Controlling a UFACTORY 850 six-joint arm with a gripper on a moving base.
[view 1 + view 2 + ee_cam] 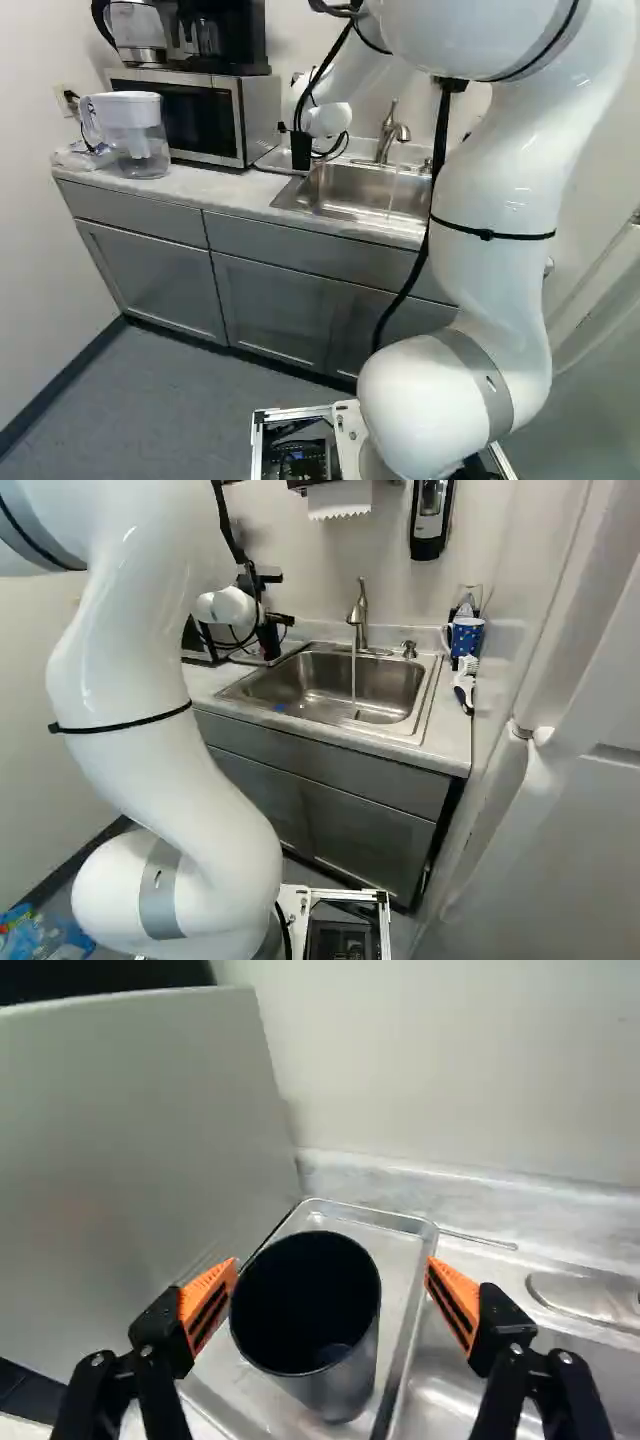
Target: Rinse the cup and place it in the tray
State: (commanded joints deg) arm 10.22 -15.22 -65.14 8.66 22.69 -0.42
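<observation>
A dark cup [345, 1390] stands upright in a metal tray [395, 1260], its open mouth between the spread orange-padded fingers of a robot's claw [332, 1263]. The wrist view shows the cup off-centre in that gap, close to the finger on the microwave [190, 115] side, with wider space toward the finger on the sink [300, 680] side. Whether the nearer pad touches the rim cannot be told; the farther one stands apart, so nothing is gripped.

The white arm [490, 200] climbs the right of the left base view, arches across the top of the frame and drops its wrist at upper centre, by the tray on the worktop [190, 185]. The wrist looks down at a slant into the cup's mouth. In the upper middle of the right base view, a faucet [360, 610] runs a thin stream of water [353, 680] into the sink.

Whether the rinse is done cannot be read from the cup. If it is, a straight retreat along the cup's upright axis should leave it standing; if not, centring the claw toward the microwave side should come before closing, lest one finger tip it.
</observation>
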